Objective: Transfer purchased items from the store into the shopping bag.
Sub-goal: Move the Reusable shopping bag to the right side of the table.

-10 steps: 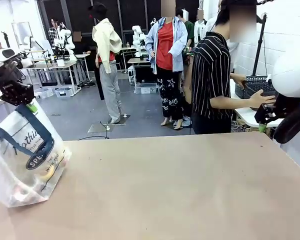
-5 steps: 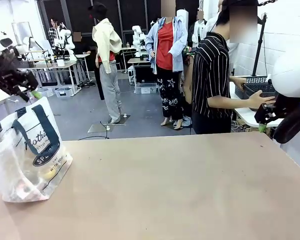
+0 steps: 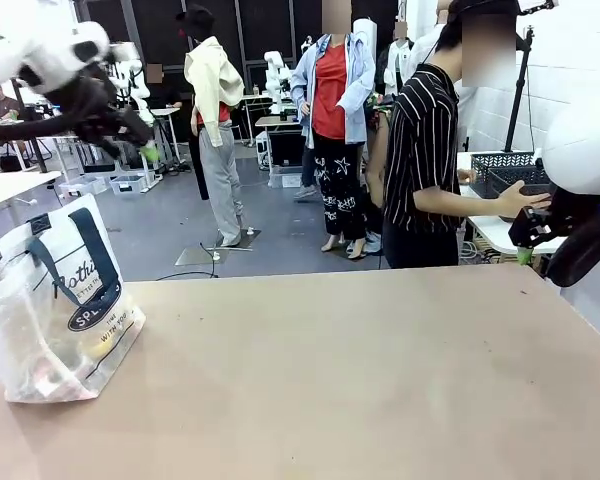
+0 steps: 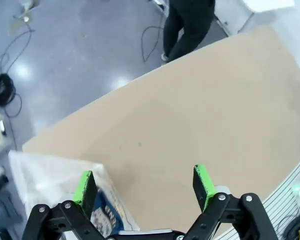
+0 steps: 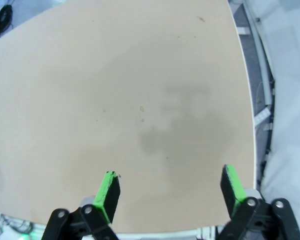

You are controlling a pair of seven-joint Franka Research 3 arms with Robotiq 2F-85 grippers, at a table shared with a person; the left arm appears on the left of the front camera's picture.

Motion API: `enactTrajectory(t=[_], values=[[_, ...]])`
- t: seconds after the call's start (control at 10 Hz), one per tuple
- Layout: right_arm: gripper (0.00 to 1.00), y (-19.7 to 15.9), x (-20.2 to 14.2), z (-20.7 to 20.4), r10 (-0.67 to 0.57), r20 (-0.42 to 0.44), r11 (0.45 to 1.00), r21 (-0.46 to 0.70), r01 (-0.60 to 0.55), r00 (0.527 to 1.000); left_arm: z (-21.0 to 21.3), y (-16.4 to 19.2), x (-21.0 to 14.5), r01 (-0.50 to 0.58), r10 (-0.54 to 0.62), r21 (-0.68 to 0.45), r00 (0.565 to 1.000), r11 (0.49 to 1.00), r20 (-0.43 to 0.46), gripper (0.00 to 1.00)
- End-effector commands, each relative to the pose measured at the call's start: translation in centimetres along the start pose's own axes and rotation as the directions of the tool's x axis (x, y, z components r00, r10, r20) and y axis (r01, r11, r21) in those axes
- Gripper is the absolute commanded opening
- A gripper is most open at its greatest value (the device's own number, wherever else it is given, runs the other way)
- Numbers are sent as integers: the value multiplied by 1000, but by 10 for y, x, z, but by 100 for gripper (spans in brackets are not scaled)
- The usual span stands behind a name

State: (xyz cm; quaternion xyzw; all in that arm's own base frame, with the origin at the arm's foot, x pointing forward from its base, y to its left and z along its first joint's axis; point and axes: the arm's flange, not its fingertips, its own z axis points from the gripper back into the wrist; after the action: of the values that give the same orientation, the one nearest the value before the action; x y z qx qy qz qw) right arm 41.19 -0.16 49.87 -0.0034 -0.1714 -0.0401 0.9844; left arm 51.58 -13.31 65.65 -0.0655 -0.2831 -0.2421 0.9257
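Observation:
The shopping bag [image 3: 58, 305], clear crinkly plastic with navy straps and an oval logo, stands by itself at the table's left edge. Purchased items [image 3: 62, 372] show dimly through its plastic as yellowish and reddish shapes. High above the bag and to its right, my left gripper [image 3: 145, 145] is open and holds nothing. From the left wrist view, that gripper [image 4: 145, 185] spreads its green pads over the table, with the bag [image 4: 55, 172] below at the lower left. My right gripper [image 3: 525, 245] hangs open at the table's far right; in its own view the right gripper [image 5: 170, 186] has nothing between its pads.
A person in a striped shirt [image 3: 420, 150] stands at the far right, one hand [image 3: 525, 198] by a dark lattice basket [image 3: 502, 168] on a side table. The brown table [image 3: 360, 380] stretches bare from the bag to the right edge.
My left gripper has opened, let go of the bag's strap and swung up and to the right. The bag has settled upright on the table. The right arm has stayed put.

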Motion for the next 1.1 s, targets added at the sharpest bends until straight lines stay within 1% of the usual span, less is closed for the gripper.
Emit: enactTrajectory(t=[0.0,0.2,0.3,0.4,0.5,0.6,0.7,0.8,0.9,1.0], values=[[100,-1,3,1,9,-9,1000,-19,-9,1000,-38,-1,51,148,-148,-31,989,989,-26,100],[100,-1,3,1,9,-9,1000,-19,-9,1000,-84,-17,99,214,-228,-154,970,965,-79,100],[100,-1,3,1,9,-9,1000,-19,-9,1000,-112,-25,114,231,-254,-218,963,948,-84,100],[100,-1,3,1,9,-9,1000,-19,-9,1000,-140,-34,119,234,-266,-282,960,930,-81,100],[100,-1,3,1,9,-9,1000,-19,-9,1000,-175,-43,118,207,-252,-281,959,937,-133,100],[100,-1,3,1,9,-9,1000,-19,-9,1000,-196,-48,109,188,-241,-296,958,936,-154,100],[100,-1,3,1,9,-9,1000,-19,-9,1000,-204,-49,100,175,-230,-317,963,932,-143,100],[100,-1,3,1,9,-9,1000,-19,-9,1000,-212,-42,101,186,-238,-329,963,926,-126,100],[100,-1,3,1,9,-9,1000,-19,-9,1000,-219,-44,95,172,-256,-367,947,914,-194,100],[100,-1,3,1,9,-9,1000,-19,-9,1000,-223,-50,90,187,-243,-314,959,931,-148,100]])
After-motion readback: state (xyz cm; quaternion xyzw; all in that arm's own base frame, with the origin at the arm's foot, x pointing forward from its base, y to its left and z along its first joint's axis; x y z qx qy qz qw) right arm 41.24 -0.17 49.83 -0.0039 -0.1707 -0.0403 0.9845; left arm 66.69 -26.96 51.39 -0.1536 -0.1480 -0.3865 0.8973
